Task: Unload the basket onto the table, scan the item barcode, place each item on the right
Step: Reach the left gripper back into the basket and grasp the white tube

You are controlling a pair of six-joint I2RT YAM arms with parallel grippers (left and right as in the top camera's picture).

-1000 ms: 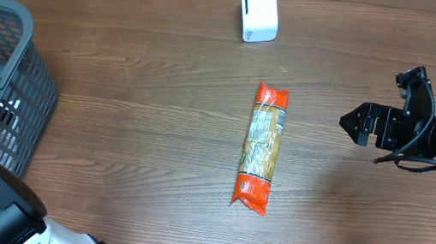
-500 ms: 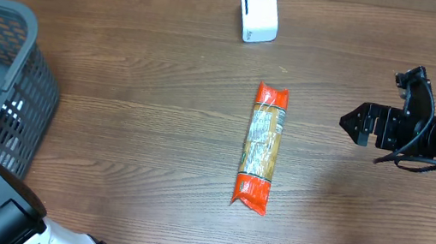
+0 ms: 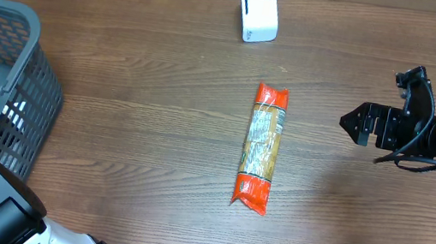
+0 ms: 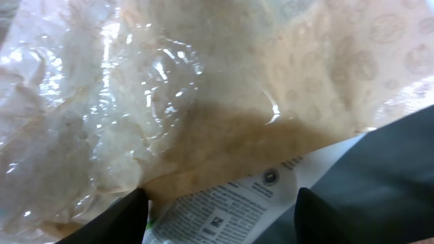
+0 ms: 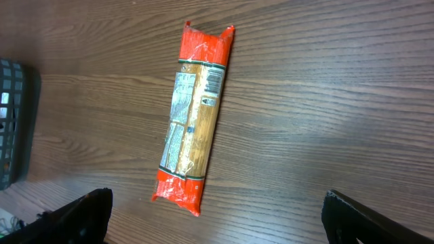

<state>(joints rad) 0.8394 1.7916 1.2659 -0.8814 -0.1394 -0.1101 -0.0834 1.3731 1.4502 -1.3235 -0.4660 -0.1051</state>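
A long pasta packet (image 3: 262, 146) with orange-red ends lies flat in the middle of the table, and its barcode (image 5: 213, 81) faces up near the far end. The white scanner (image 3: 258, 13) stands at the back edge. My right gripper (image 5: 217, 220) hovers open and empty to the right of the packet (image 5: 193, 122), also seen from overhead (image 3: 372, 102). My left gripper (image 4: 220, 220) is down inside the basket (image 3: 23, 93), its fingers on either side of a clear plastic bag (image 4: 203, 88) with a printed white label (image 4: 230, 203). Contact with the bag is not visible.
The dark mesh basket stands at the table's left edge, and its corner (image 5: 13, 122) shows in the right wrist view. A cardboard wall runs along the back. Bare wood lies all around the packet.
The basket's rim has shifted slightly to the right as my left arm moved inside it. The pasta packet, scanner and right arm have stayed still.
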